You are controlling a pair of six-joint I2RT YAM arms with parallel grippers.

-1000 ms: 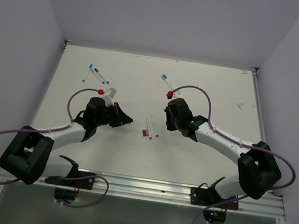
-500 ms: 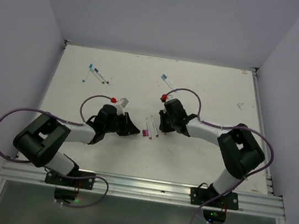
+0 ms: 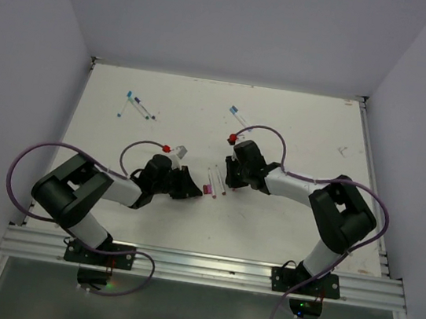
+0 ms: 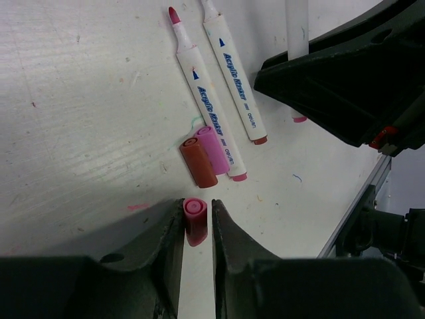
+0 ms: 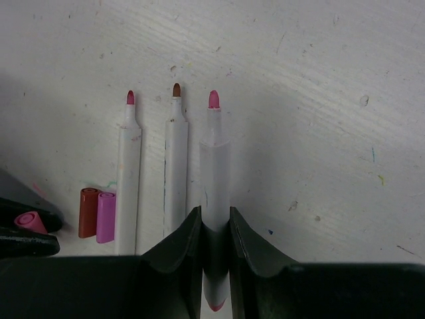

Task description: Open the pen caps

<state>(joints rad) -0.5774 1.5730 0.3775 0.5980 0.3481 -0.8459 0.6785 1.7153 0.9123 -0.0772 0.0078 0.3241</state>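
In the left wrist view my left gripper (image 4: pixel 198 203) is opening around a pink pen cap (image 4: pixel 194 220), low over the table. Just ahead lie a maroon cap (image 4: pixel 198 163) and a pink cap (image 4: pixel 211 150), side by side against two uncapped white pens (image 4: pixel 207 106). My right gripper (image 5: pixel 214 212) is shut on a third white pen (image 5: pixel 214 169) with a bare pink tip, lying parallel to the two others (image 5: pixel 176 166). In the top view the left gripper (image 3: pixel 191 189) and right gripper (image 3: pixel 228 179) flank the pens (image 3: pixel 214 182).
Three pens with blue ends (image 3: pixel 137 105) lie at the back left and another blue-capped pen (image 3: pixel 238 114) at the back middle. The two grippers are close together on either side of the loose caps (image 5: pixel 97 214). A metal rail (image 3: pixel 206 268) runs along the near edge.
My left gripper has moved right and nearer, up to the pens and loose caps. My right gripper moved left to the pens a second ago and has barely moved since.
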